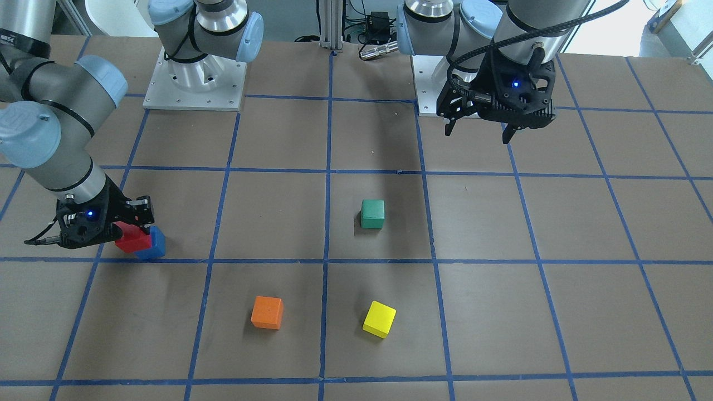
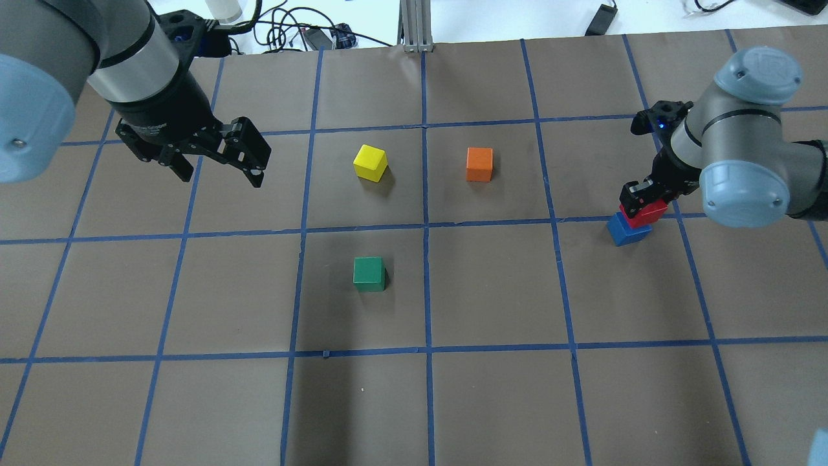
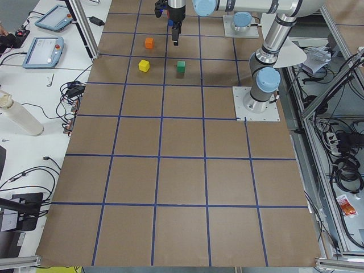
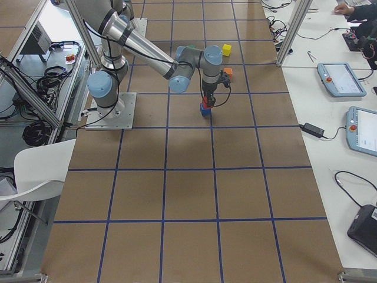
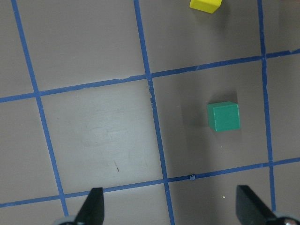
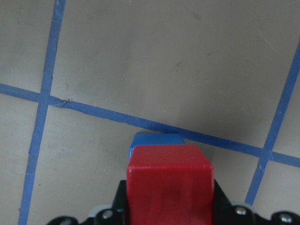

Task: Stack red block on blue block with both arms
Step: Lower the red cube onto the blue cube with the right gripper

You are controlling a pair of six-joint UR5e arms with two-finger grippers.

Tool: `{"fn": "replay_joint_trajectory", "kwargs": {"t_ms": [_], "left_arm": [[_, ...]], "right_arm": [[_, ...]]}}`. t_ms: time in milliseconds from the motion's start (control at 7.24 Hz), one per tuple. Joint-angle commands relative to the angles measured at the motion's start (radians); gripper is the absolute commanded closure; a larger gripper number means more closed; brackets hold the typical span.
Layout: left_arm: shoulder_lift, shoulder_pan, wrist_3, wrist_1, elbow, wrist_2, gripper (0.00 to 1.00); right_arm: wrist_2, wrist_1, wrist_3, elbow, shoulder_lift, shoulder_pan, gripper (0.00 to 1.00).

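The red block (image 1: 132, 240) is held in my right gripper (image 1: 135, 228), which is shut on it. It sits directly over the blue block (image 1: 154, 245), which stands on the table by a blue tape line. I cannot tell whether the two touch. In the overhead view the red block (image 2: 644, 213) overlaps the blue block (image 2: 625, 230). In the right wrist view the red block (image 6: 169, 183) hides most of the blue block (image 6: 154, 139). My left gripper (image 2: 217, 171) is open and empty, high above the table, far from both blocks.
A green block (image 1: 372, 214) stands near the table's middle, and shows in the left wrist view (image 5: 223, 116). An orange block (image 1: 267, 312) and a yellow block (image 1: 379, 319) stand nearer the operators' side. Both arm bases are bolted at the robot's edge.
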Motion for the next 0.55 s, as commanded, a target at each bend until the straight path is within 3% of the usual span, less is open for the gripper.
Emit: {"fn": "replay_joint_trajectory", "kwargs": {"t_ms": [0,138,276,415], "left_arm": [[0.000,0.000,0.000,0.001,0.000,-0.001,0.00],[0.000,0.000,0.000,0.001,0.000,-0.001,0.00],[0.000,0.000,0.000,0.001,0.000,-0.001,0.00],[0.000,0.000,0.000,0.001,0.000,-0.001,0.00]], "right_arm": [[0.001,0.005,0.004,0.001,0.001,0.000,0.97],[0.006,0.005,0.002,0.001,0.001,0.000,0.96],[0.004,0.004,0.000,0.001,0.003,0.000,0.84],[0.000,0.000,-0.001,0.001,0.003,0.000,0.57]]}}
